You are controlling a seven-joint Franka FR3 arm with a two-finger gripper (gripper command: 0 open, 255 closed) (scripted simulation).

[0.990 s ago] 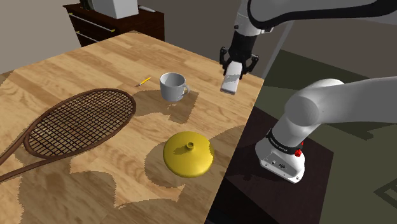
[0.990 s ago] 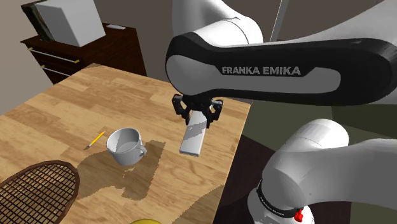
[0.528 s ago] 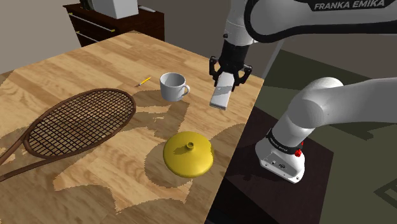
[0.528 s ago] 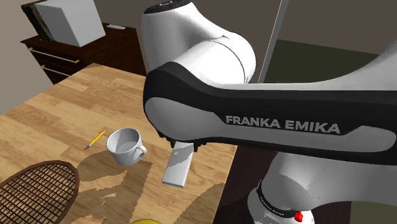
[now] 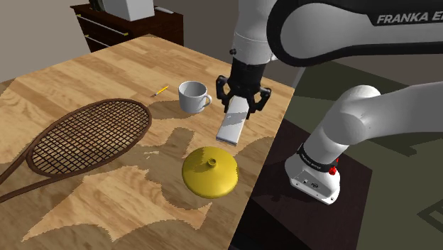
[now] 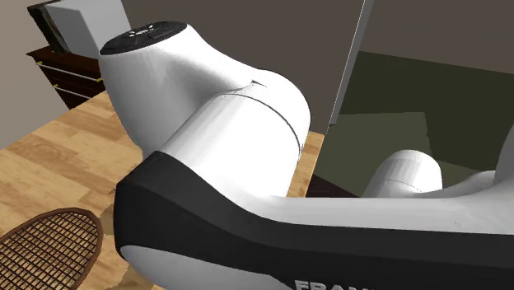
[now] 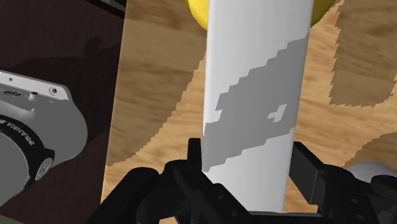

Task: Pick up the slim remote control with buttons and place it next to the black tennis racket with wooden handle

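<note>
The gripper (image 5: 240,105) is clamped on 1 end of the pale, slim remote (image 5: 233,126), which hangs tilted above the table (image 5: 85,78), well apart from the racket (image 5: 89,135). This looks like the carry step. The next move calls for travelling past the white mug (image 5: 192,96) toward the racket's strung head, then lowering the remote just beside its frame before letting go.

My pincer (image 5: 243,108) holds the remote (image 5: 231,129) over the table (image 5: 85,77), between the mug (image 5: 192,96) and what may be a lid (image 5: 209,171). The racket (image 5: 85,136) lies well apart, toward the shoulder view's left.
</note>
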